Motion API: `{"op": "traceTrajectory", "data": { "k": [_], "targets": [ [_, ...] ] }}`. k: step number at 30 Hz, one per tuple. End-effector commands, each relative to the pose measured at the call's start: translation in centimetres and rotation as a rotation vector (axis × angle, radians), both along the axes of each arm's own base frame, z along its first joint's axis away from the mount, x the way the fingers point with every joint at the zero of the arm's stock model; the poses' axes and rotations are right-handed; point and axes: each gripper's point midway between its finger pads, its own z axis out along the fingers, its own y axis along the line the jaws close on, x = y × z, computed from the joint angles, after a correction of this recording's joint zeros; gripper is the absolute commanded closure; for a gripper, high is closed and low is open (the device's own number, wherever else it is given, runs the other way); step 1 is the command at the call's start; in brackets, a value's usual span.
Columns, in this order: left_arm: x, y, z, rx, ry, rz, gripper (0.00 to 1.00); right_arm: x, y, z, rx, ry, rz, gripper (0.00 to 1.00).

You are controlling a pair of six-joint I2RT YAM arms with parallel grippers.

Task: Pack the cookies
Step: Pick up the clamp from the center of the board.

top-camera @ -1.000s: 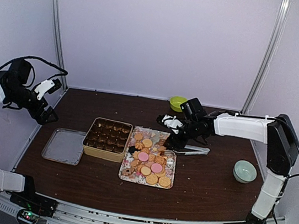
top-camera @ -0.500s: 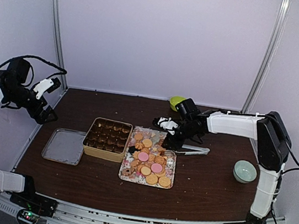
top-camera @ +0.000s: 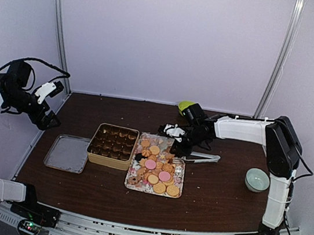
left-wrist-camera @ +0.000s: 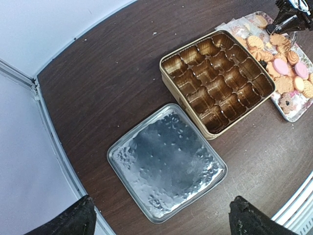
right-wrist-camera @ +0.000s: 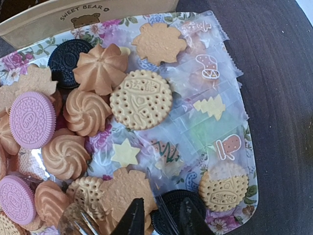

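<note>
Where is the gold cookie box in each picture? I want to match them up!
Top external: the gold box sits mid-table, just left of the flowery tray.
Left wrist: the box fills the upper right; the tray peeks in at the right edge.
Right wrist: only its cream side wall shows, along the top left.
Shared landmark: the flowery tray of cookies beside the box.

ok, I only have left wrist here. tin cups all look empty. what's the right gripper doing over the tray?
Observer: Right wrist shows the right gripper low over a black sandwich cookie on the tray, jaws narrow on either side of one arm of the tongs. Can't confirm contact.
Operator: anything else on the table I can't see?
Observer: Top view has tongs lying just right of the tray, a pale bowl further right, and a green bowl at the back.
</note>
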Motion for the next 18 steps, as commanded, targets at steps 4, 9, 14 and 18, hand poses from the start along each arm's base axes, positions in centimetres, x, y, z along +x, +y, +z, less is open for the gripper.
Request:
{"op": "traceTrajectory", "data": {
  "k": [4, 9, 14, 18],
  "targets": [
    [0.1, -0.3, 1.7, 0.012, -0.067, -0.031, 0.02, 0.7, 0.1, 0.7, 0.004, -0.021, 0.002, 0.89],
    [0.0, -0.3, 1.8, 0.013, -0.072, -0.034, 0.02, 1.0, 0.1, 1.1, 0.001, -0.037, 0.001, 1.0],
    [-0.1, -0.4, 1.9, 0.011, -0.077, -0.039, 0.02, 1.2, 0.0, 1.7, 0.005, -0.064, -0.006, 1.0],
    [-0.2, -0.8, 2.2, -0.005, -0.085, -0.056, 0.02, 1.6, -0.3, 3.4, 0.013, -0.109, -0.033, 1.0]
  ]
}}
